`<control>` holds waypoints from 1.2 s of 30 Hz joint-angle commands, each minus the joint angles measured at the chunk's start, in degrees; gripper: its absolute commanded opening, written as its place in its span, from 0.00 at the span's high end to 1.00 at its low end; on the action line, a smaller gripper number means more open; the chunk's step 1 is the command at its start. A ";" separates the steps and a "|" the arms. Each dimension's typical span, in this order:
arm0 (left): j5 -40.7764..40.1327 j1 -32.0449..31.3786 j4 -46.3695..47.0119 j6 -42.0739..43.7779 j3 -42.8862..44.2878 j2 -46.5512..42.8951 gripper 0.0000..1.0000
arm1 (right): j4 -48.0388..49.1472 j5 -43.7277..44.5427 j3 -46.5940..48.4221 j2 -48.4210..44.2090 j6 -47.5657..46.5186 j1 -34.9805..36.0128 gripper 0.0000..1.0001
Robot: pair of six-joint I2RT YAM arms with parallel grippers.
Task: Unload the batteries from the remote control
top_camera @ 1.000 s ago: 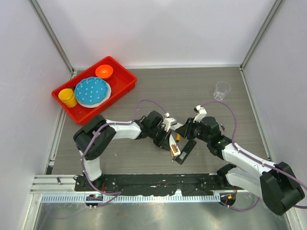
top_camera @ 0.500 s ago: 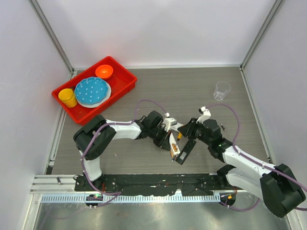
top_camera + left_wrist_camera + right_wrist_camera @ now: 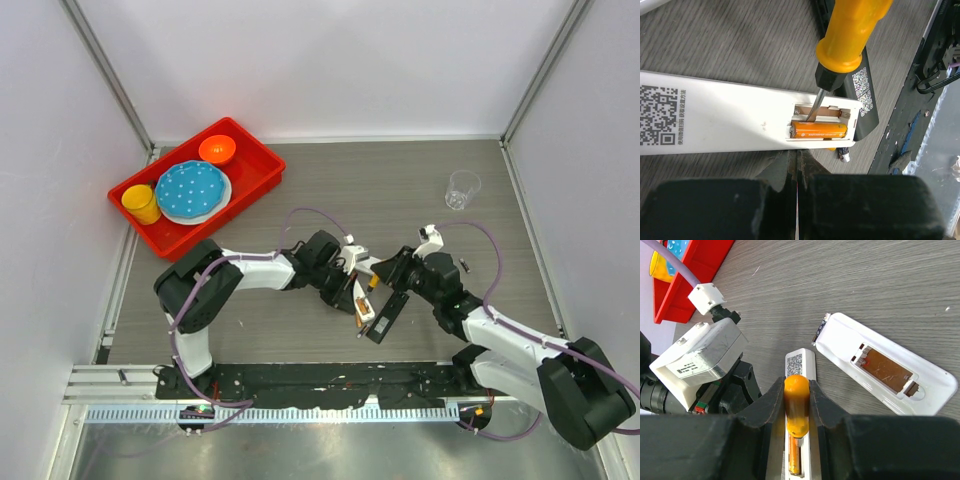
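Observation:
A white remote (image 3: 715,120) lies back up with its battery bay open. One orange battery (image 3: 819,130) sits in the bay; it also shows in the right wrist view (image 3: 795,460). A bit of a second orange piece (image 3: 832,148) peeks out under the remote's edge. My right gripper (image 3: 796,390) is shut on the orange handle of a screwdriver (image 3: 850,30), whose metal shaft reaches into the bay beside the battery. My left gripper (image 3: 799,152) is shut and empty, its tips at the remote's near edge. In the top view both grippers, left (image 3: 352,292) and right (image 3: 383,275), meet over the remote (image 3: 365,318).
A second white remote (image 3: 885,370) with an empty bay lies beside it. A black remote (image 3: 388,315) lies against the white one. A red tray (image 3: 262,163) with dishes stands at the back left. A clear plastic cup (image 3: 461,188) stands at the back right.
My right wrist has shifted slightly to the right while the screwdriver stays at the remote. The left arm has barely moved.

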 commanded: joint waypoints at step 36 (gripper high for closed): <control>-3.67 0.15 -1.40 1.90 0.32 -1.98 0.99 | 0.77 1.54 1.34 -7.13 -0.76 1.02 0.99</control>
